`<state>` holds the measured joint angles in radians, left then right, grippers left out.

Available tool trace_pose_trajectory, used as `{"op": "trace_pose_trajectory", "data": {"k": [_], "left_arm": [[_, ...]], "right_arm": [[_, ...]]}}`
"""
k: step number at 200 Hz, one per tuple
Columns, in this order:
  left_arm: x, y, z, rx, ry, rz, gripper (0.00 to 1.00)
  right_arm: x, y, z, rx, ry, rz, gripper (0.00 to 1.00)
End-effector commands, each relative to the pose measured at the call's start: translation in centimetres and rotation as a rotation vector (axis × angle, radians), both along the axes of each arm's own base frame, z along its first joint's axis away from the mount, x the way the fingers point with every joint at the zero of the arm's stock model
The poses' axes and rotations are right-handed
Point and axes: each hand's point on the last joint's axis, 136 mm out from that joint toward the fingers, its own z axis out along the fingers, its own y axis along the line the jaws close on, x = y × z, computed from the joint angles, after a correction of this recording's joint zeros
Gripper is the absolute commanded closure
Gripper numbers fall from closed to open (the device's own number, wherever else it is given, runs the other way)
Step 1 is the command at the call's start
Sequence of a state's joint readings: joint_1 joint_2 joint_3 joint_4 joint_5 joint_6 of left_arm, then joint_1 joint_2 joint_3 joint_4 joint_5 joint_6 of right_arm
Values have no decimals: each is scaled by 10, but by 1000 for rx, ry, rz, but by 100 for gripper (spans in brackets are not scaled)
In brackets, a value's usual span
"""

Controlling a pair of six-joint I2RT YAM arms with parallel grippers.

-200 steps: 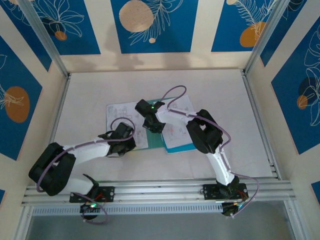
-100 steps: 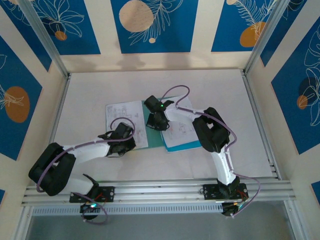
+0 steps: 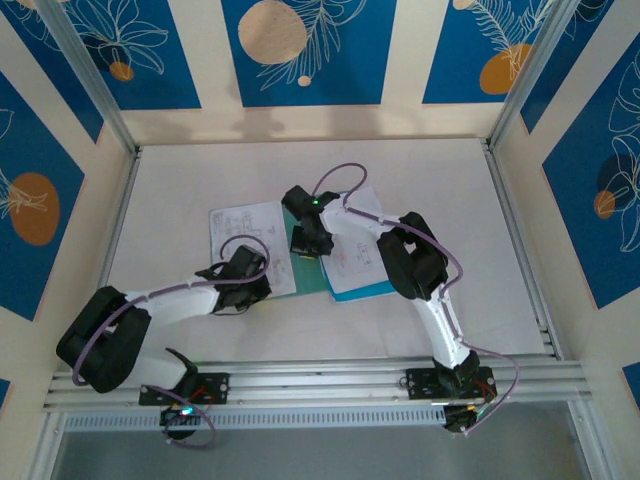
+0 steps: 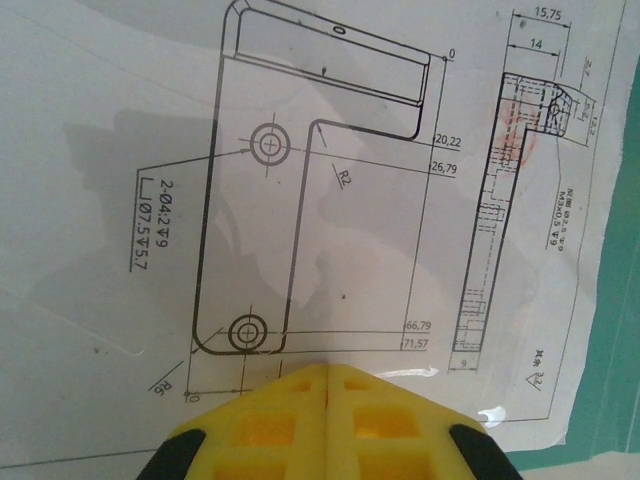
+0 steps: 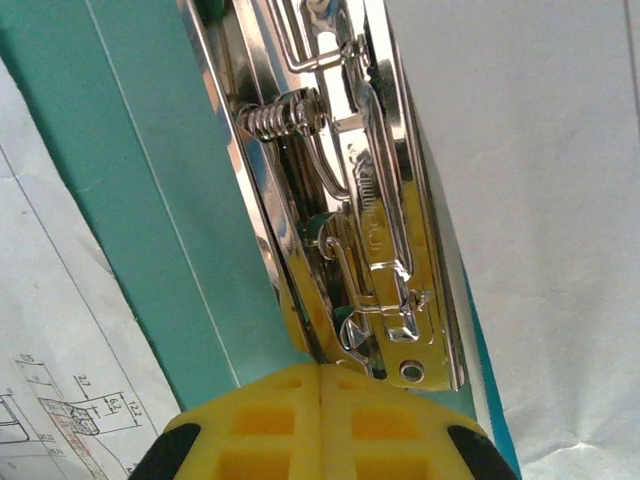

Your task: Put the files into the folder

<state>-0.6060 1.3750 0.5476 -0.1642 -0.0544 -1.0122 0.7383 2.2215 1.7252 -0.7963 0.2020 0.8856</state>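
Observation:
The teal folder [image 3: 312,278] lies open in the middle of the table, with its metal clip [image 5: 350,200] along the spine. A white printed file [image 3: 238,228] lies over its left half, and more white sheets [image 3: 356,262] with a blue sheet's edge [image 3: 372,292] lie on the right. My left gripper [image 3: 265,280] is shut, its yellow tips [image 4: 328,372] pressed down on the left sheet's line drawing [image 4: 300,180]. My right gripper [image 3: 305,247] is shut too, with its tips [image 5: 320,370] at the near end of the clip and nothing between them.
A metal rail [image 3: 320,375] runs along the near edge by the arm bases. Frame posts [image 3: 515,230] border the white table at left and right. A strip of the teal cover [image 4: 622,260] shows past the drawing's right edge.
My right gripper swung slightly right, then back left and a little farther away along the folder's spine. The left arm and the sheets have stayed put.

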Motion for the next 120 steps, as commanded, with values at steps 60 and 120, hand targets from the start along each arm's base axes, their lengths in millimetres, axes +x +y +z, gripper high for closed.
{"op": "trace_pose_trajectory", "data": {"k": [60, 120], "left_arm": [[-51, 49, -37, 193, 200, 27, 100], [-50, 48, -37, 189, 197, 24, 100]], "right_arm": [[13, -47, 14, -150, -130, 48, 97], [12, -28, 77, -10, -262, 25, 96]]}}
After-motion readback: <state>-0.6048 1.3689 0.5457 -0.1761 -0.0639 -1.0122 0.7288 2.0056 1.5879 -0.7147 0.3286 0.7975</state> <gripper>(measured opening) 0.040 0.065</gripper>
